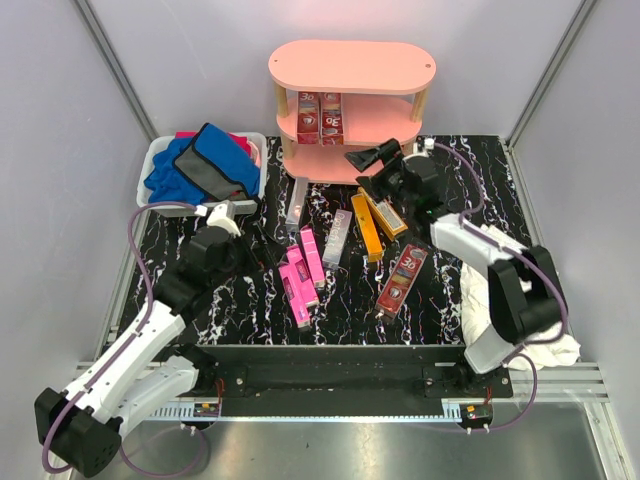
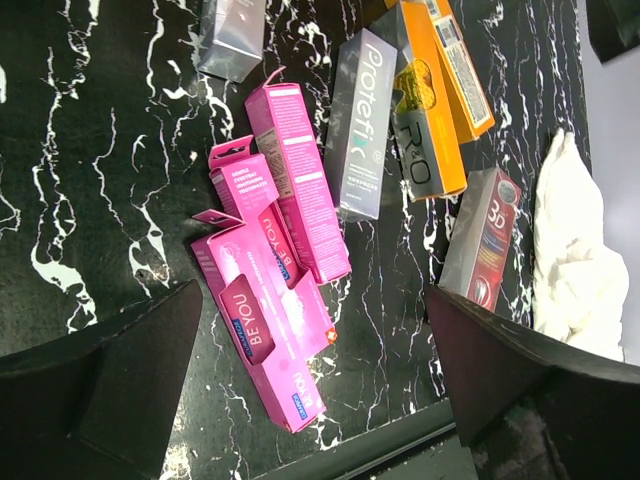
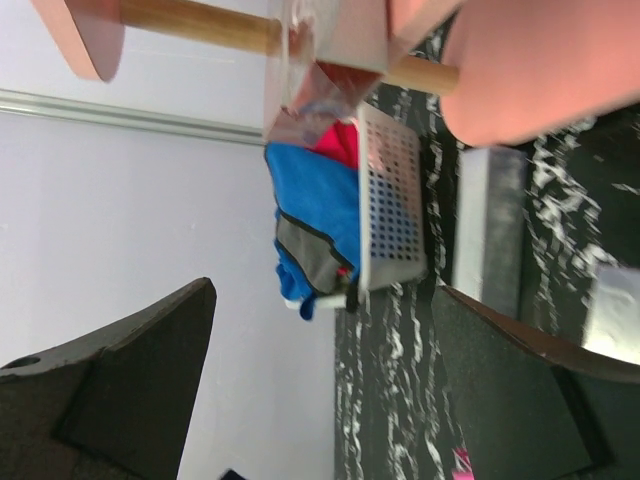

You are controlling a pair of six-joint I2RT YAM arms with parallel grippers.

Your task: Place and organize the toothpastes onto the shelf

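The pink shelf (image 1: 350, 65) stands at the back with two dark red toothpastes (image 1: 320, 116) lying on its middle tier. Several more lie loose on the table: pink boxes (image 1: 300, 275), a grey one (image 1: 338, 235), orange ones (image 1: 372, 225), a dark red one (image 1: 403, 278) and a silver one (image 1: 296, 200). My left gripper (image 1: 250, 225) hovers open, left of the pink boxes (image 2: 265, 330), holding nothing. My right gripper (image 1: 375, 160) is open and empty by the shelf's bottom tier (image 3: 530, 60). The silver box (image 3: 490, 220) lies to its left.
A white bin (image 1: 160, 160) holding blue and grey cloths (image 1: 205, 165) sits at the back left, beside the shelf. A crumpled white cloth (image 1: 515, 290) lies under the right arm at the table's right edge. Grey walls close in the sides.
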